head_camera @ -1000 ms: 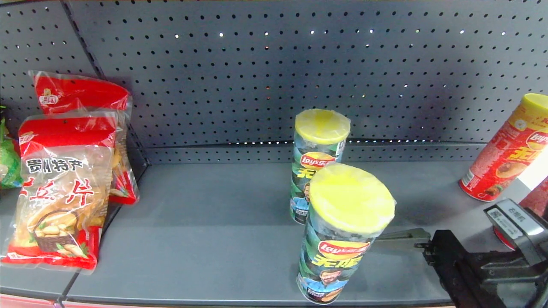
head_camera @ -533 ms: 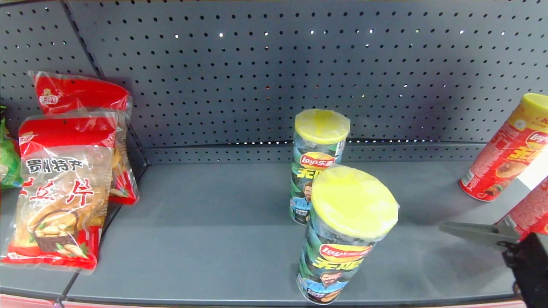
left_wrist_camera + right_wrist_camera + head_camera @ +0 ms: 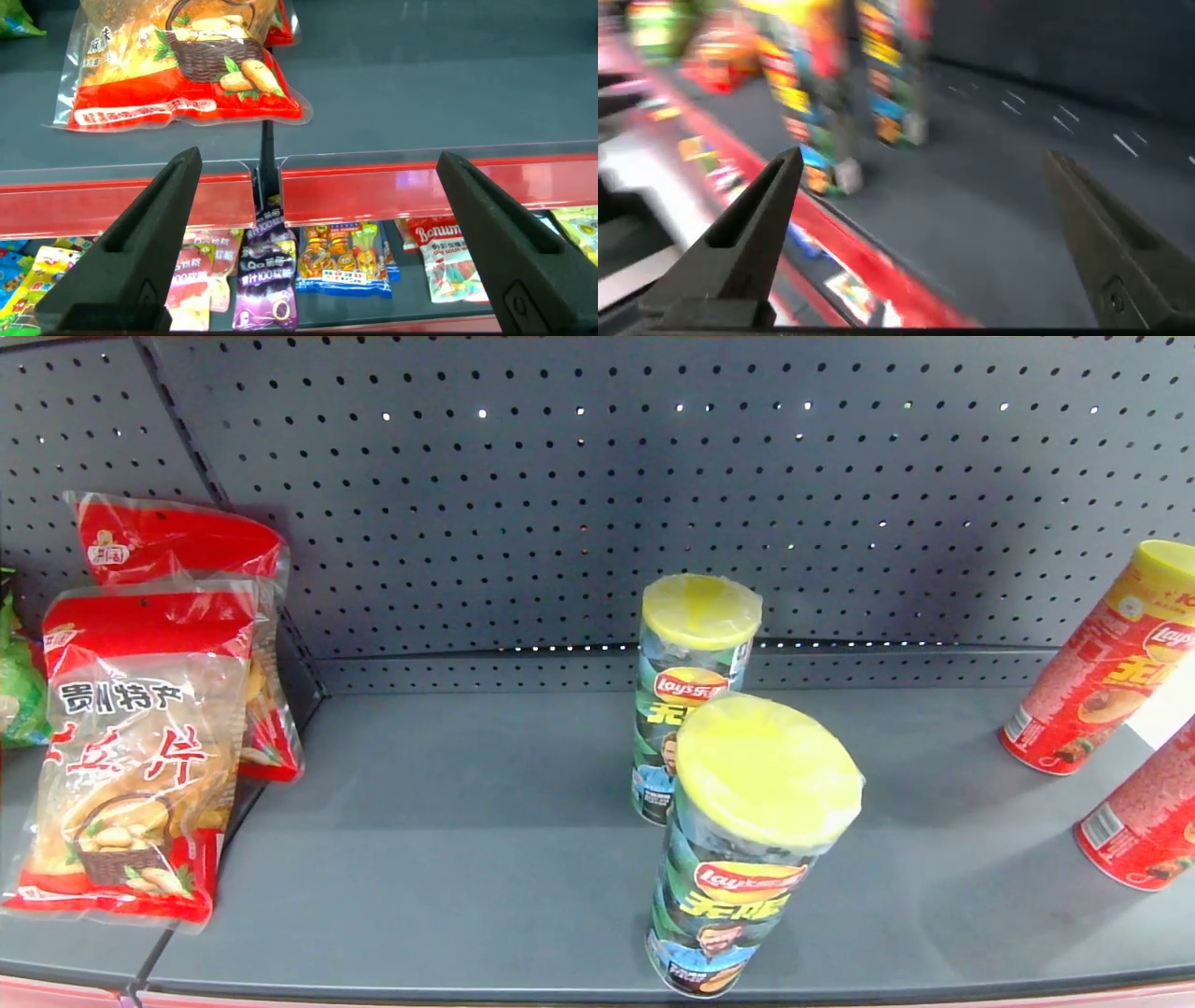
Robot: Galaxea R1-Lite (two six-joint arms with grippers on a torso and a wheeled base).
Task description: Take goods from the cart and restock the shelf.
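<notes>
Head view: front chip can point(image 3: 742, 845) stands near the shelf point(image 3: 467, 840) edge, just ahead of the back chip can point(image 3: 695, 695); a bump could knock it off.
Left wrist view: left gripper point(image 3: 318, 161) spread wide, empty, before the snack bag point(image 3: 177, 65).
Right wrist view: right gripper point(image 3: 922, 161) spread wide, empty; a swing could tip the front chip can.

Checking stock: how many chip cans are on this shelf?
4. Centre: front green can, rear green can. At right: rear red can, front red can, cut off by the frame. More may be hidden beyond it.
</notes>
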